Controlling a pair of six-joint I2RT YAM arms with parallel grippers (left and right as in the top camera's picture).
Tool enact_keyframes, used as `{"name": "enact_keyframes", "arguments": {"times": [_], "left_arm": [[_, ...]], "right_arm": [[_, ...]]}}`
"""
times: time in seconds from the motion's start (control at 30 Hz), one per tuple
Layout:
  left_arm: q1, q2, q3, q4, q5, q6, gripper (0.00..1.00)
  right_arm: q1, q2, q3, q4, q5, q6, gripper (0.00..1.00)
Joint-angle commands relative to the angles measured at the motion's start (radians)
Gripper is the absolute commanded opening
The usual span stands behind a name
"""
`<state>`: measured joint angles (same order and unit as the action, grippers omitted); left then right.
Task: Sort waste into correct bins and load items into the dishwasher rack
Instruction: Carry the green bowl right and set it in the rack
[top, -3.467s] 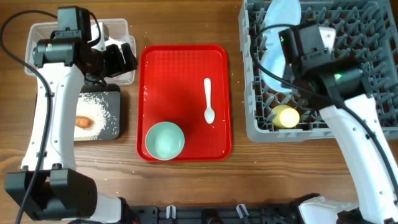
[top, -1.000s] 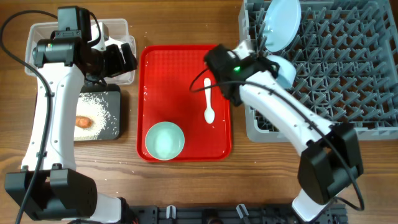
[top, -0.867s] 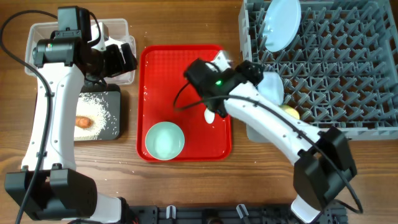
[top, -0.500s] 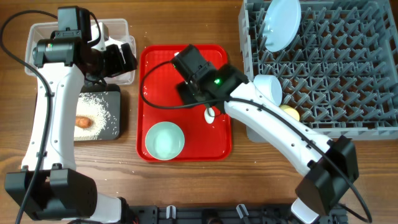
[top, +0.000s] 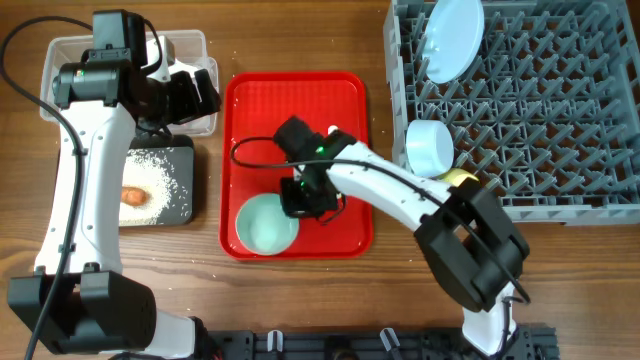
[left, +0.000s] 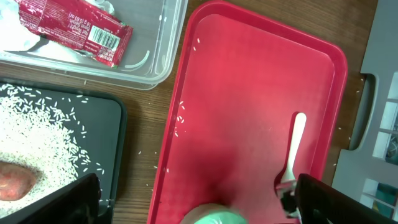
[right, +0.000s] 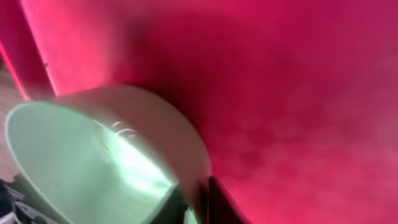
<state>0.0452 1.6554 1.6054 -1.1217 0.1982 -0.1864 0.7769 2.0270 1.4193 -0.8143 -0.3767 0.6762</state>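
Observation:
A mint bowl (top: 262, 225) sits at the front left of the red tray (top: 260, 110). My right gripper (top: 303, 197) is at its right edge. In the blurred right wrist view the two fingers (right: 196, 202) are close together, one inside and one outside the bowl's rim (right: 93, 143). My left gripper (top: 198, 95) hovers open and empty by the clear tub (top: 70, 50); it also shows in the left wrist view (left: 199, 208). The tub holds a red wrapper (left: 74, 31). The white spoon (left: 293, 149) lies on the tray.
The black tray (top: 190, 185) holds rice (top: 150, 175) and a carrot (top: 132, 195). The grey rack (top: 560, 150) at the right holds a plate (top: 450, 40), a second bowl (top: 430, 147) and a yellow cup (top: 460, 177).
My right arm left the rack, leaving a bowl there, swung left across the red tray and came down onto the mint bowl's rim. The left arm has not moved.

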Motion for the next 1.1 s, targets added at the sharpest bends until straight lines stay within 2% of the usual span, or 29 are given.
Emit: {"name": "enact_keyframes", "arguments": {"times": [0.0, 0.07, 0.17, 0.27, 0.33, 0.4, 0.47, 0.5, 0.57, 0.63, 0.67, 0.7, 0.77, 0.83, 0.93, 1.07], "left_arm": [[0.003, -0.002, 0.012, 0.002, -0.006, -0.001, 1.0], [0.003, -0.002, 0.012, 0.002, -0.006, -0.001, 1.0], [0.003, -0.002, 0.012, 0.002, -0.006, -0.001, 1.0], [0.003, -0.002, 0.012, 0.002, -0.006, -0.001, 1.0], [0.003, -0.002, 0.012, 0.002, -0.006, -0.001, 1.0], [0.003, -0.002, 0.012, 0.002, -0.006, -0.001, 1.0], [0.003, -0.002, 0.012, 0.002, -0.006, -0.001, 1.0], [0.003, -0.002, 0.012, 0.002, -0.006, -0.001, 1.0], [0.003, -0.002, 0.012, 0.002, -0.006, -0.001, 1.0], [0.003, -0.002, 0.012, 0.002, -0.006, -0.001, 1.0], [0.003, -0.002, 0.012, 0.002, -0.006, -0.001, 1.0], [0.003, -0.002, 0.012, 0.002, -0.006, -0.001, 1.0], [0.003, -0.002, 0.012, 0.002, -0.006, -0.001, 1.0], [0.003, -0.002, 0.012, 0.002, -0.006, -0.001, 1.0], [0.003, -0.002, 0.012, 0.002, -0.006, -0.001, 1.0], [0.003, -0.002, 0.012, 0.002, -0.006, -0.001, 1.0]], "right_arm": [[-0.006, -0.01, 0.0, 0.001, -0.028, 0.004, 0.04], [-0.021, -0.045, 0.0, -0.003, 0.002, -0.021, 0.04], [-0.079, -0.183, 0.024, -0.074, 0.198, -0.027, 0.04], [-0.182, -0.407, 0.053, -0.192, 0.526, -0.047, 0.04], [-0.281, -0.594, 0.053, -0.246, 0.861, -0.049, 0.04], [-0.338, -0.685, 0.053, -0.253, 1.098, -0.051, 0.04], [-0.396, -0.733, 0.053, -0.253, 1.326, -0.115, 0.04], [-0.454, -0.727, 0.052, -0.253, 1.492, -0.198, 0.04], [-0.529, -0.683, 0.052, -0.233, 1.609, -0.323, 0.04], [-0.591, -0.614, 0.052, -0.185, 1.637, -0.512, 0.04], [-0.618, -0.566, 0.052, -0.152, 1.636, -0.646, 0.04], [-0.641, -0.484, 0.052, -0.106, 1.637, -0.856, 0.04], [-0.64, -0.41, 0.052, -0.06, 1.637, -0.975, 0.04], [-0.635, -0.328, 0.052, 0.002, 1.629, -1.009, 0.04], [-0.608, -0.27, 0.052, -0.006, 1.534, -1.008, 0.04], [-0.549, -0.248, 0.043, -0.05, 1.353, -0.925, 0.04]]}}
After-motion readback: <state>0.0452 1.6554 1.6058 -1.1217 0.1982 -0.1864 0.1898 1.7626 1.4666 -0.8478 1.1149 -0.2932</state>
